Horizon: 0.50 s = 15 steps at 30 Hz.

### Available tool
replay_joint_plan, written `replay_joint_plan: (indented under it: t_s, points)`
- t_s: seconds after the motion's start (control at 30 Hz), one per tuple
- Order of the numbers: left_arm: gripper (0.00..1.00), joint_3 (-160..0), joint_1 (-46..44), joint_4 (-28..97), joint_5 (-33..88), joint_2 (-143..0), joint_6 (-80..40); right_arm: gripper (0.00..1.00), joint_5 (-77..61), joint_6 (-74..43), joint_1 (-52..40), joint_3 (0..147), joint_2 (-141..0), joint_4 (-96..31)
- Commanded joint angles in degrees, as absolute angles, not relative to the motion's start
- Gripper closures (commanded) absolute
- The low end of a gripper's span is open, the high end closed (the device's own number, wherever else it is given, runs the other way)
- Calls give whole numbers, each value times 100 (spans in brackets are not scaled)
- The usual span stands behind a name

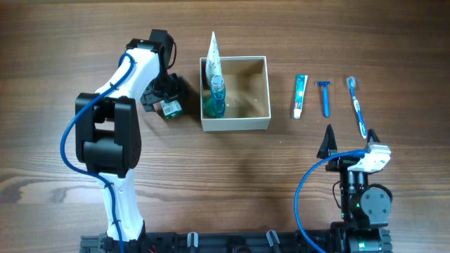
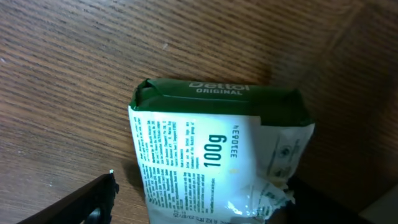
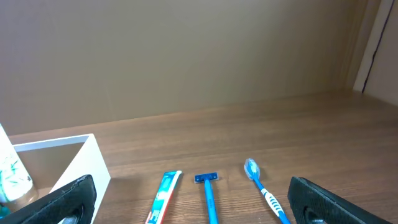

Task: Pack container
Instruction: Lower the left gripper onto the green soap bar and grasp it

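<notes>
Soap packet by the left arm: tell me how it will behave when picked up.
The soap packet looks like a solid rectangular bar, so it is probably stiff and fairly dense for its size. Its glossy wrapper, crinkled and torn at one end, may be slippery. Lying flat on the table, it should slide rather than roll if pushed.

Dark wood-grain table (image 1: pixel 232 176) under soft even light, plain tan wall (image 3: pixel 186 56) behind its far edge.
</notes>
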<state>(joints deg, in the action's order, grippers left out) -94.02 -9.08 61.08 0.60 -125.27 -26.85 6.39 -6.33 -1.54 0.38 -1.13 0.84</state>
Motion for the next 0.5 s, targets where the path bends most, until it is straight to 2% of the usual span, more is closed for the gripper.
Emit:
replay_joint_plan:
  t_s: [0.0, 0.07, 0.27, 0.47]
  points:
    - [31, -9362, -882, 6040, 148, -12582, -2567, 0, 593, -615, -126, 30, -93, 99]
    - [39, -9362, -882, 6016, 150, -12582, -2569, 0, 593, -615, -126, 30, -93, 99]
    - [73, -9362, -882, 5994, 150, -12582, -2569, 0, 593, -615, -126, 30, -93, 102]
    - [70, -9461, -786, 6047, 150, -12534, -2569, 0, 593, -615, -126, 30, -93, 99]
